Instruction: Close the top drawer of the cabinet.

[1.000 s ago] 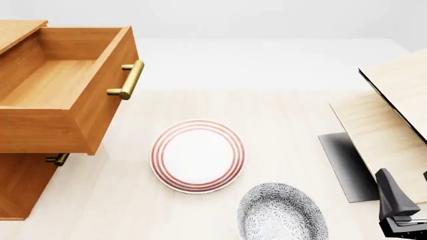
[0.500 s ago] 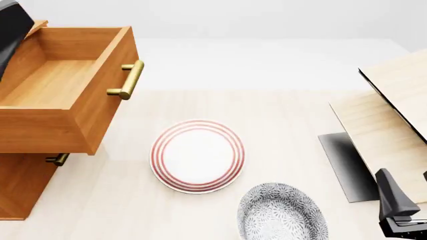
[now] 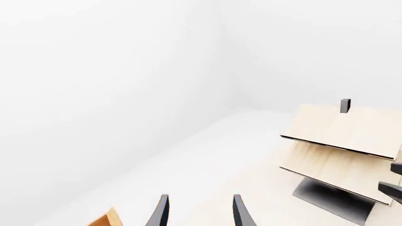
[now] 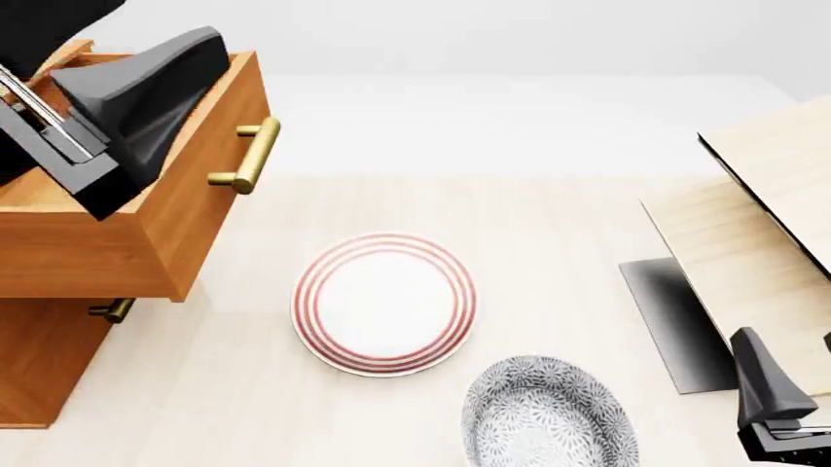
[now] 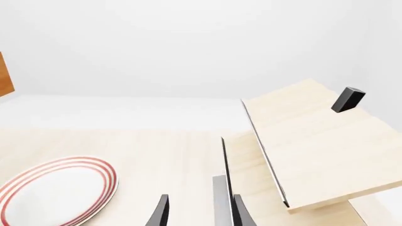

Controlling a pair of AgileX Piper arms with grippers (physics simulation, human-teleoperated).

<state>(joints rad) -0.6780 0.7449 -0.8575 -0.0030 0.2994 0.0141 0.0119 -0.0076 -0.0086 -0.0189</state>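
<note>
The cabinet [image 4: 39,360] stands at the left of the front view. Its top drawer [image 4: 214,209] is pulled far out toward the table's middle, with the brass handle [image 4: 249,156] on its front. My left gripper [image 4: 156,39] hangs above the drawer's open box, close to the camera and apart from the handle. In the left wrist view the left gripper [image 3: 199,214] is open and empty, with a corner of the drawer [image 3: 107,220] beside it. My right gripper [image 4: 792,384] is low at the right edge. In the right wrist view it [image 5: 199,214] is open and empty.
A red-ringed plate [image 4: 383,304] lies mid-table and a grey patterned plate [image 4: 548,413] lies nearer me. Pale light-wood boards [image 4: 746,243] slant at the right on a dark base [image 4: 668,321]. The lower drawer's handle [image 4: 115,309] shows under the top drawer.
My left arm has swung in from the upper left and now covers much of the open drawer's inside. The drawer, the plates and the right arm have not moved.
</note>
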